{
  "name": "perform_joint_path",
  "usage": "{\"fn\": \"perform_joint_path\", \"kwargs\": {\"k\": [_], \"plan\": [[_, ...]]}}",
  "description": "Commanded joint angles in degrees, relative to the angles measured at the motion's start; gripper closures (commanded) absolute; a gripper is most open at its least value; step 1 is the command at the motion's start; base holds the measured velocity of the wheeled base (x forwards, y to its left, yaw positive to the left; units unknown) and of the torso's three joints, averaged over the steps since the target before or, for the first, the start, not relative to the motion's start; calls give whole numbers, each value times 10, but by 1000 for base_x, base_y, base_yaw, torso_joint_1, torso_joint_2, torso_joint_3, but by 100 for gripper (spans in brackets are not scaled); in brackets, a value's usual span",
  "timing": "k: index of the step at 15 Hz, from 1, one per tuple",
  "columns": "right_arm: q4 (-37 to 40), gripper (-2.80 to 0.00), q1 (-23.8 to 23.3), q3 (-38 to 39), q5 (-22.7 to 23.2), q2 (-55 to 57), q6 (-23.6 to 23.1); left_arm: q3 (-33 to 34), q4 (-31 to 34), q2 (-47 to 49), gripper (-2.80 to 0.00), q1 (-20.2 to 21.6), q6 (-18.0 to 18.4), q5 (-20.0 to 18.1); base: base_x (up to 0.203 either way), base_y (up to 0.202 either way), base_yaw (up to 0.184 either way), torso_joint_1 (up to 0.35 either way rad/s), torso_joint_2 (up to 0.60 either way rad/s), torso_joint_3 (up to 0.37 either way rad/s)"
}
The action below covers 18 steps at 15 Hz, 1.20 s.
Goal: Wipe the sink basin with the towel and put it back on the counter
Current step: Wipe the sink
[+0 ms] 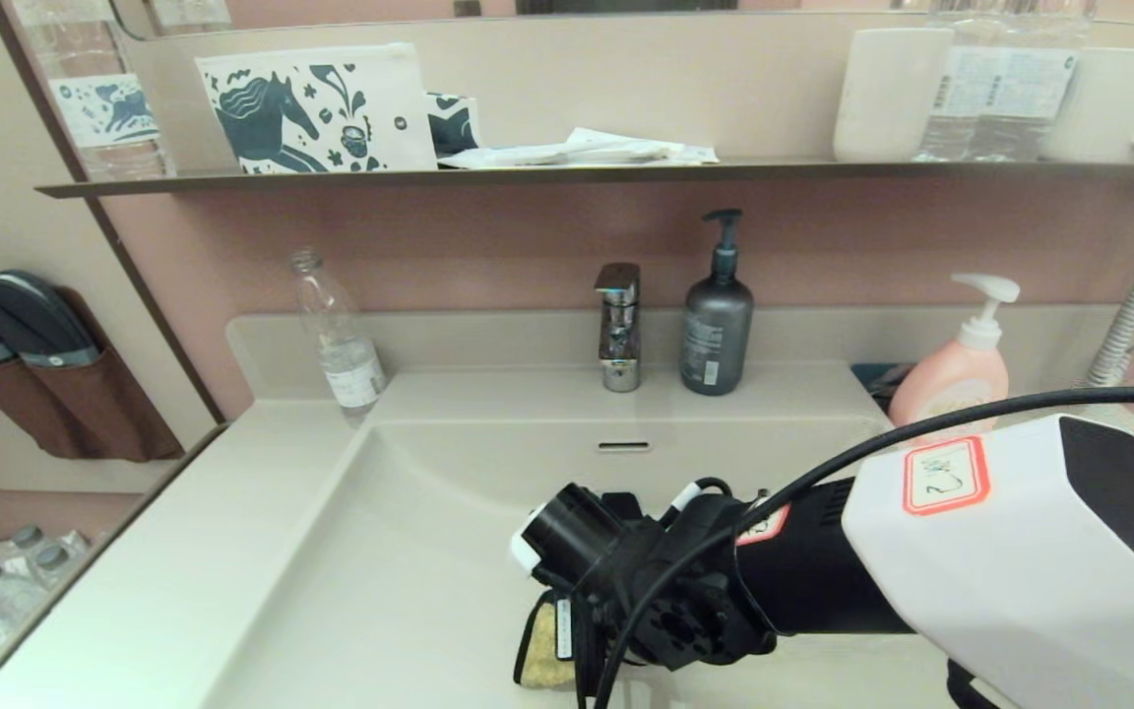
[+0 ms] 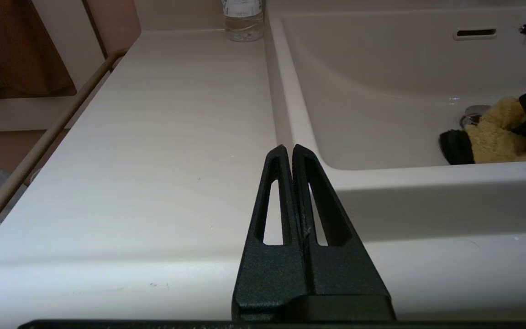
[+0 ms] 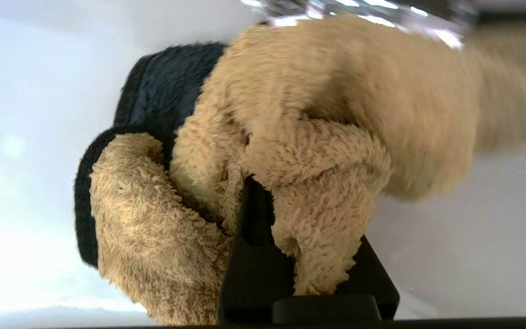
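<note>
Mustard-yellow terry, the towel (image 3: 290, 151) was pinched in the right gripper (image 3: 263, 201) low in the sink basin (image 1: 449, 492), near its front edge. The left gripper (image 2: 292, 153), fingers pressed together, hovered over the counter's (image 2: 153, 137) front left edge.

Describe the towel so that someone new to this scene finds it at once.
Look into the sink basin, near its front, under the right arm. The towel is bunched in the right tool: mustard-yellow terry with black edging, the only cloth there.
</note>
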Motion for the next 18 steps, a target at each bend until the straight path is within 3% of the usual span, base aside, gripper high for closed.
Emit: {"fn": "perform_joint_path", "kwargs": {"k": [1,8,13,16,18], "plan": [[1,0,2,-47,-4,42,2,0,0,0,0,0,0,0,0,0,0,0,0,0],[3,0,0,-225,-5,131,-8,0,0,0,0,0,0,0,0,0,0,0,0,0],[-49,0,-14,-234,-13,147,-53,0,0,0,0,0,0,0,0,0,0,0,0,0],[-71,0,-22,-234,-81,157,-96,0,0,0,0,0,0,0,0,0,0,0,0,0],[-83,0,-31,-233,-101,159,-120,0,0,0,0,0,0,0,0,0,0,0,0,0]]}}
